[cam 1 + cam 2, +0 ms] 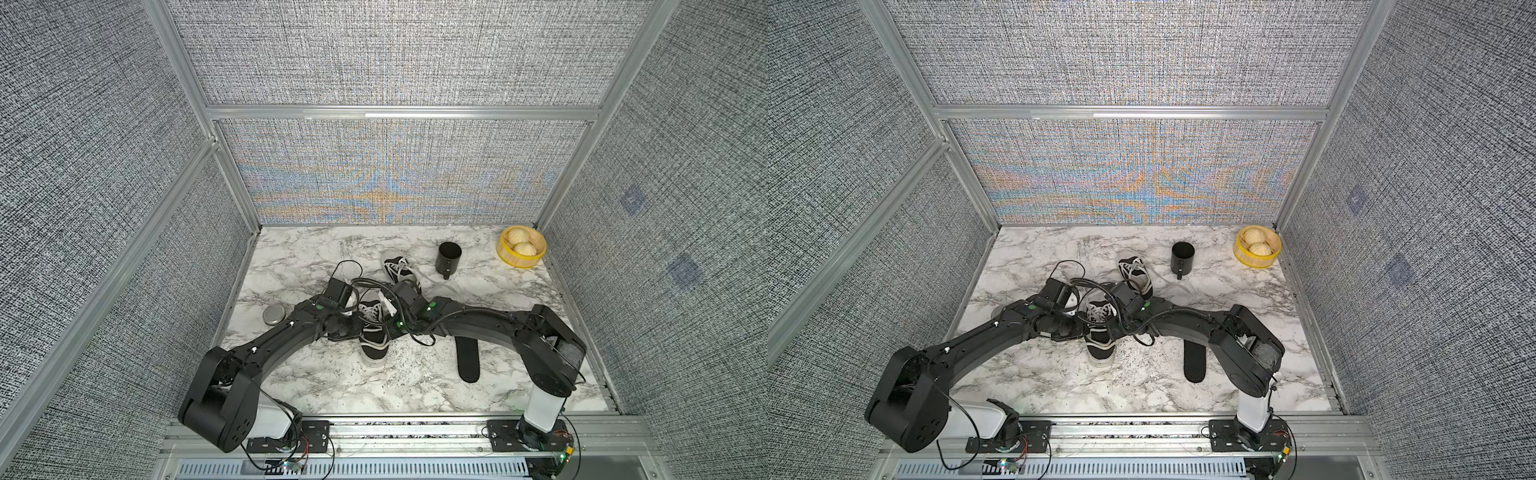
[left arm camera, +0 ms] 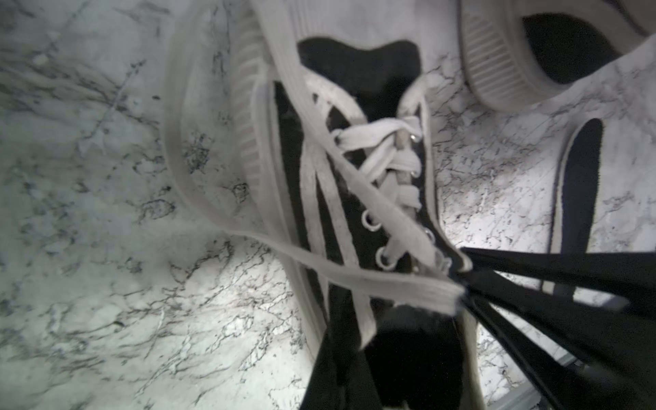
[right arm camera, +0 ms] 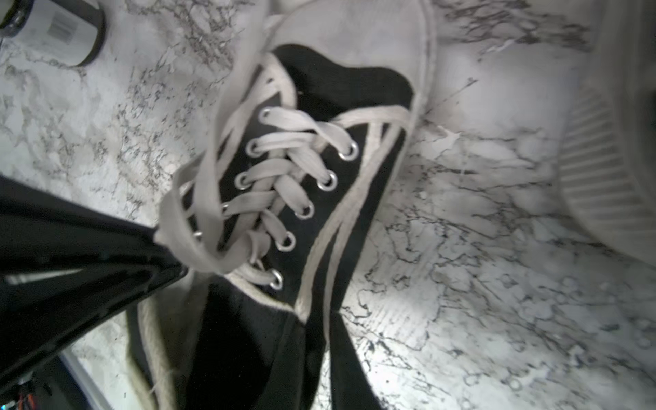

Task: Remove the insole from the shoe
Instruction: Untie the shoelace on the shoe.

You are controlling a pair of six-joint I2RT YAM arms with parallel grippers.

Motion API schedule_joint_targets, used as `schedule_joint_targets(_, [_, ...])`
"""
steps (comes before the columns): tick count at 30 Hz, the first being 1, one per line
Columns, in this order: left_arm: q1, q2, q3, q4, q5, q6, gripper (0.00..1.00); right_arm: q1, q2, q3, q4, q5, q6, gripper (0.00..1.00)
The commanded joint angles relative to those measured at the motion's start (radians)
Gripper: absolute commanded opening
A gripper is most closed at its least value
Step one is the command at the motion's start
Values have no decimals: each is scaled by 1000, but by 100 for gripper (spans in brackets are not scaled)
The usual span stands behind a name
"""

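A black canvas shoe with white laces stands mid-table, toe toward the back edge. My left gripper is shut on one side wall of its opening. On the opposite side wall my right gripper is still closing, a loose lace draped by its tips. The inside of the shoe is dark, and no insole can be made out there. A black insole lies flat on the table at the front right, under the right arm.
A second shoe lies just behind the held one. A black cup stands at the back, and a yellow basket with two buns sits in the back right corner. A round metal tin is near the left wall.
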Motion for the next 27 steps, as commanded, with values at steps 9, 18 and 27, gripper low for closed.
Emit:
schedule_joint_targets(9, [19, -46, -111, 98, -48, -151, 0, -187, -179, -243, 171, -117, 93, 0])
schedule_joint_targets(18, [-6, 18, -154, 258, 50, -222, 0, -149, -97, -142, 115, -150, 48, 0])
schedule_joint_targets(27, [-51, -12, -162, 339, 77, -229, 0, -86, -254, -145, 187, -163, 361, 49])
